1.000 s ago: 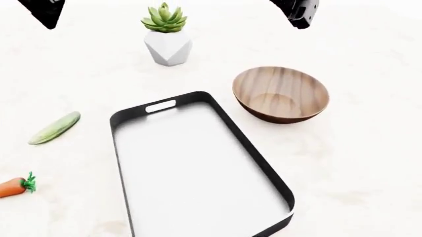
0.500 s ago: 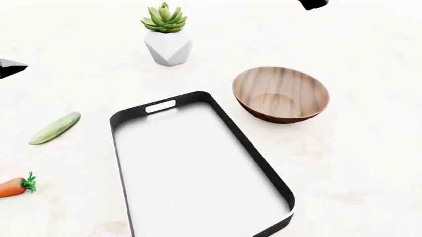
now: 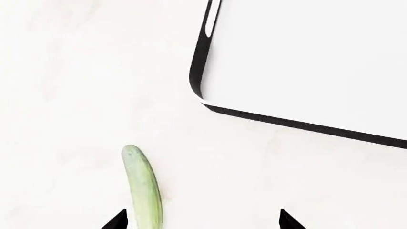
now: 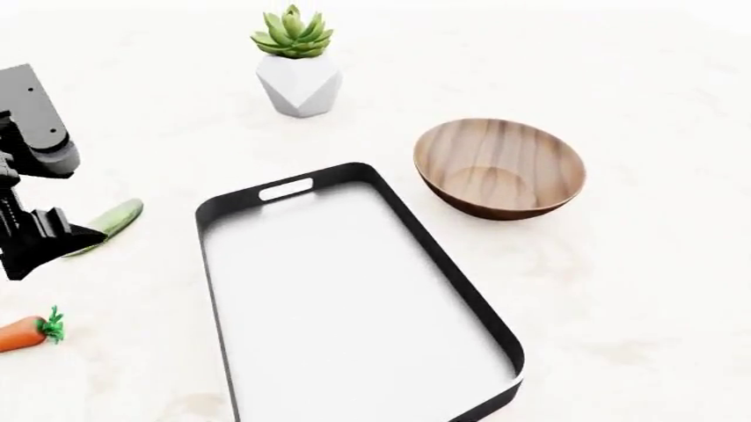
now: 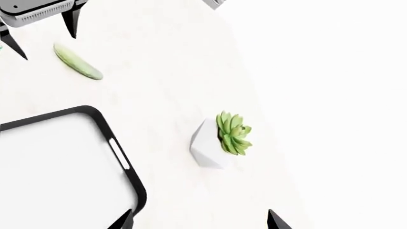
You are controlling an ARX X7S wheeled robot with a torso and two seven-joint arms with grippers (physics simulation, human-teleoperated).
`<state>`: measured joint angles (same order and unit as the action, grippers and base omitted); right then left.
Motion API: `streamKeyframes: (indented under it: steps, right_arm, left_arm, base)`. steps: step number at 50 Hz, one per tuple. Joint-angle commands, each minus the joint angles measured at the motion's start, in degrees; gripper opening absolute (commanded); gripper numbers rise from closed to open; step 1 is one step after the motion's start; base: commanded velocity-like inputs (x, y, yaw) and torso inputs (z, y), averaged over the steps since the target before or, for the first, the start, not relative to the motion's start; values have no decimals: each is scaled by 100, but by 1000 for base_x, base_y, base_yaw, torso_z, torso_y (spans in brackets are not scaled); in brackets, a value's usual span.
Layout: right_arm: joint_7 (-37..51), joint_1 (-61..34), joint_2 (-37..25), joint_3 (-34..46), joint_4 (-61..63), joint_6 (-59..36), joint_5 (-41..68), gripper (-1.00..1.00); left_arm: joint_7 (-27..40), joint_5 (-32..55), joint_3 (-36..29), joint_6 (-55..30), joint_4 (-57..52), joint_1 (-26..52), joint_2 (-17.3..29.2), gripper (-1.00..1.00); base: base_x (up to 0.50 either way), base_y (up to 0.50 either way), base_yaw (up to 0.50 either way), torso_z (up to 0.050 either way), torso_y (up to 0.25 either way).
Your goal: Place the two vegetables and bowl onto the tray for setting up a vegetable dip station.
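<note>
**Vegetable dip station: stock not yet loaded**

Tray (image 4: 352,299): rectangular, black rim, white floor, bare; handle slot at its far end. Lies at mid-surface, long axis running from far-left to near-right in the head view.

Cucumber (image 4: 118,217): lies flat on the pale surface (image 4: 657,290), left of the tray and apart from it. Long axis runs diagonally, far end angled toward the tray's far corner; near end is hidden behind the left tool.

Carrot (image 4: 26,333): nearer the robot than the cucumber, leafy top pointing toward the tray.

Wooden bowl (image 4: 500,167): upright, right of the tray's far end, close to the rim without touching it.

Left tool (image 3: 200,220): released, fingertips spread, hanging over the cucumber's near end; probably lining up a grasp across the narrow width.

Right tool (image 5: 197,219): released, holding nothing, off to the side of the succulent planter (image 4: 298,75), well away from the task items.
</note>
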<state>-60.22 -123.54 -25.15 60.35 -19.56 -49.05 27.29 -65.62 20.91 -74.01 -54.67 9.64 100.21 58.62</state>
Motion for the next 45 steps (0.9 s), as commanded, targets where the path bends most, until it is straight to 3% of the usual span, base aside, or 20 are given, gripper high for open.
streamKeyframes:
  steps: [1,13,38,45]
  right_arm:
    - [109,41,-75,31,271,-266,7,100]
    - [241,113,-234,-32,656,-543,91,100]
    - [480,54,-499,-223,1388,-1235,314,100]
    - [530,67,-529,-256,1452,-1296,319,100]
  left_arm:
    - [100,208,2,229,256,-403,-145,100]
    - [217,74,-27,127,353,-325,-185,100]
    - [966,-153,96,1414,2806,-1130,-1382,100]
    - [1135,-235,113,1513,3076,-1162,-1437,100]
  base:
    - [0,0,0,0,0]
    - [0,0,0,0,0]
    - [0,0,0,0,0]
    - [0,0,0,0,0]
